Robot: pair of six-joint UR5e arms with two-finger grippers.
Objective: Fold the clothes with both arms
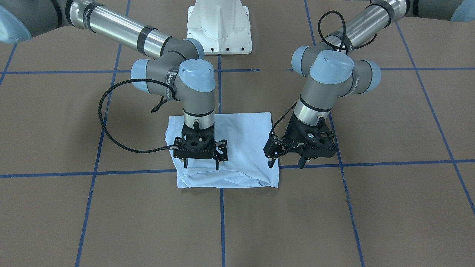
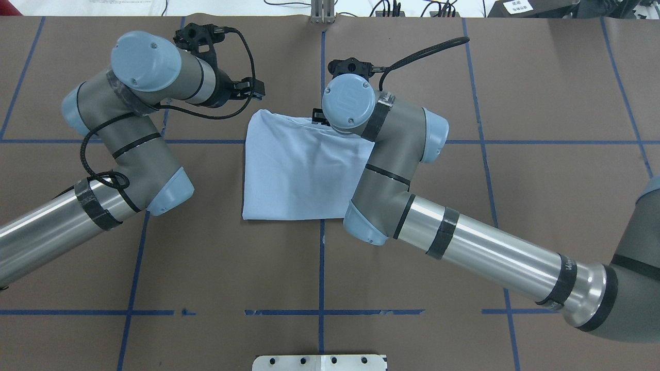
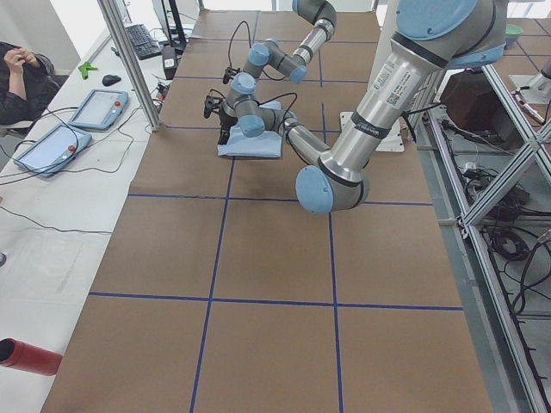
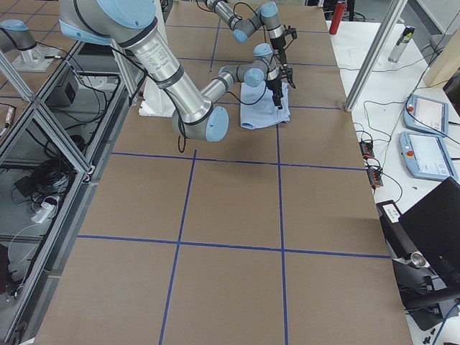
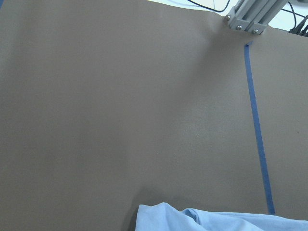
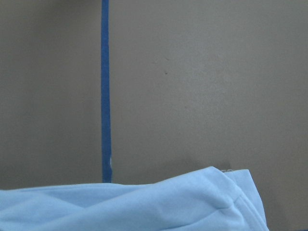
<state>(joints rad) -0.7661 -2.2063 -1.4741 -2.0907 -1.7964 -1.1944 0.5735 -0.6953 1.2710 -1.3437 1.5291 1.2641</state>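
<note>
The light-blue T-shirt (image 1: pixel 241 144) lies folded into a rough rectangle at the table's middle; its print and neck label are hidden. It also shows in the overhead view (image 2: pixel 299 170). My right gripper (image 1: pixel 201 163) is open, pointing down over the shirt's front part, with nothing between its fingers. My left gripper (image 1: pixel 286 162) is open and empty, just beside the shirt's edge, over bare table. The left wrist view shows a shirt corner (image 5: pixel 216 221) at the bottom. The right wrist view shows a folded shirt edge (image 6: pixel 144 207).
The white pedestal base (image 1: pixel 219 27) stands behind the shirt. Blue tape lines (image 1: pixel 220 218) cross the brown table. An operator (image 3: pixel 21 82) and teach pendants (image 3: pixel 99 107) are off the far side, beside an aluminium post (image 3: pixel 129 60). A red cylinder (image 3: pixel 26 355) lies off the table.
</note>
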